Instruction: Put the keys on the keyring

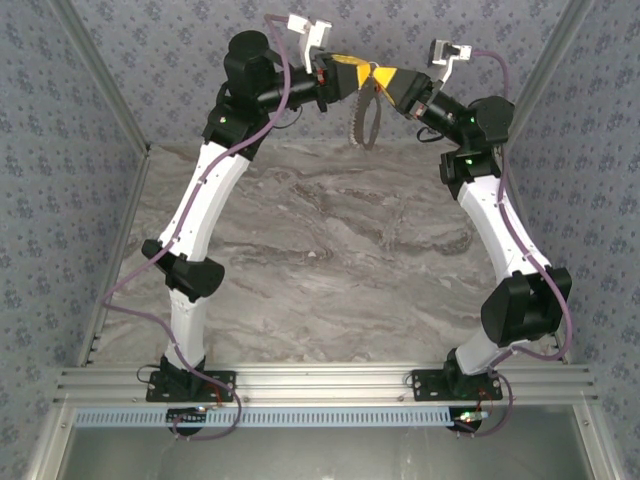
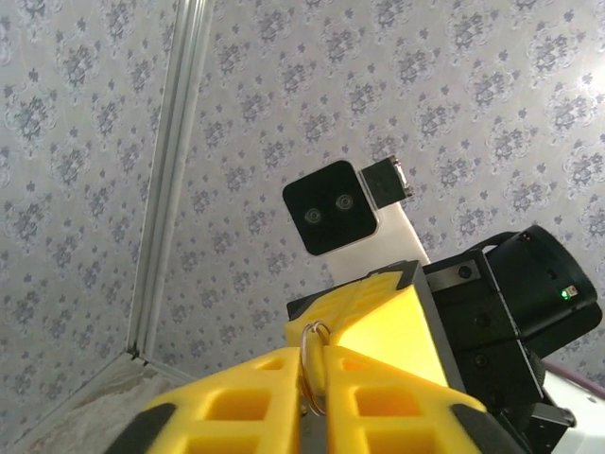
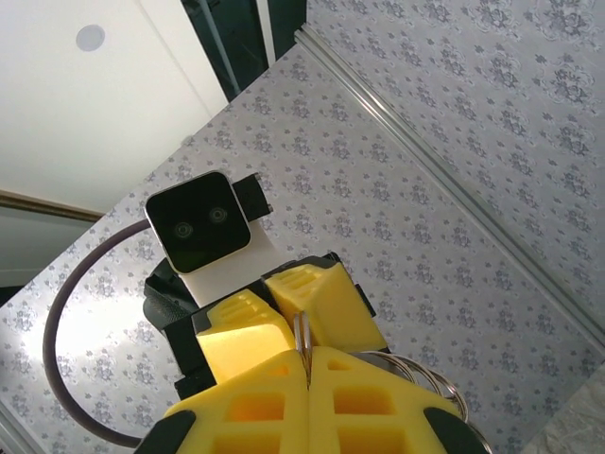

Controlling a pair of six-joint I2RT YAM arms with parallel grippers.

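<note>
Both arms are raised at the back of the cell, fingertips meeting. My left gripper (image 1: 364,72) and right gripper (image 1: 384,78) pinch the same spot, where a tiny red speck, the keys (image 1: 372,68), shows between them. The grey keyring (image 1: 353,125) hangs below as a long loop. In the left wrist view my left gripper (image 2: 317,364) has a thin wire of the keyring (image 2: 315,352) standing edge-on in its narrow gap, with the right gripper (image 2: 369,303) just beyond. In the right wrist view my right gripper (image 3: 307,352) is shut on the keyring (image 3: 302,333); more coils curl out at its right.
The marble table top (image 1: 330,250) lies far below both grippers. Patterned walls (image 1: 60,200) with metal corner rails (image 1: 110,90) enclose the cell. The left wrist camera (image 3: 198,222) and right wrist camera (image 2: 331,208) face each other closely.
</note>
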